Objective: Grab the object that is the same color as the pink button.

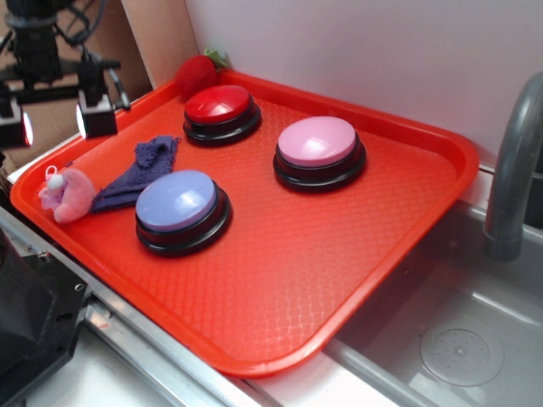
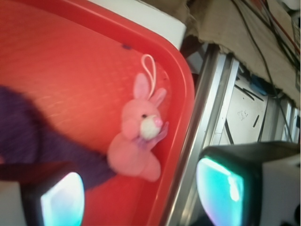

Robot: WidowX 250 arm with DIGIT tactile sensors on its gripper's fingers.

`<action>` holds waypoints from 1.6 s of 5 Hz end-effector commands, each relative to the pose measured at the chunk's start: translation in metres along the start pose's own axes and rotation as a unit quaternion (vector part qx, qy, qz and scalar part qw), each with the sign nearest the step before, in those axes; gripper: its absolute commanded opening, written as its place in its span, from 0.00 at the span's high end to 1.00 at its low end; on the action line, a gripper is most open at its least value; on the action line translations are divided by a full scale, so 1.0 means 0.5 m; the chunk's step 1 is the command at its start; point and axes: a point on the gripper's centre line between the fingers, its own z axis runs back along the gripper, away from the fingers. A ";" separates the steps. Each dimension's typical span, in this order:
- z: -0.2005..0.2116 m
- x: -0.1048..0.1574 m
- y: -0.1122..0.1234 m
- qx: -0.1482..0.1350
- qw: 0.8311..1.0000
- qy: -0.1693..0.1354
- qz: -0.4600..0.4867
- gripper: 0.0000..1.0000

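The red tray (image 1: 373,254) fills the counter. At its middle, toward one o'clock, sits the pink button (image 1: 318,142). The gripper (image 1: 58,123) hangs at ten o'clock, fingers apart, above the pink plush bunny (image 1: 69,195) at the tray's nine o'clock rim.

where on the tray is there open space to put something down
Biggest free patch: the tray's near corner toward the sink, below the pink button and blue button. A smaller strip runs between the buttons. The left end is crowded: pink bunny, purple rag, claw above.
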 end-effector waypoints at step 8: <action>-0.076 0.028 -0.008 -0.029 0.999 0.002 0.022 1.00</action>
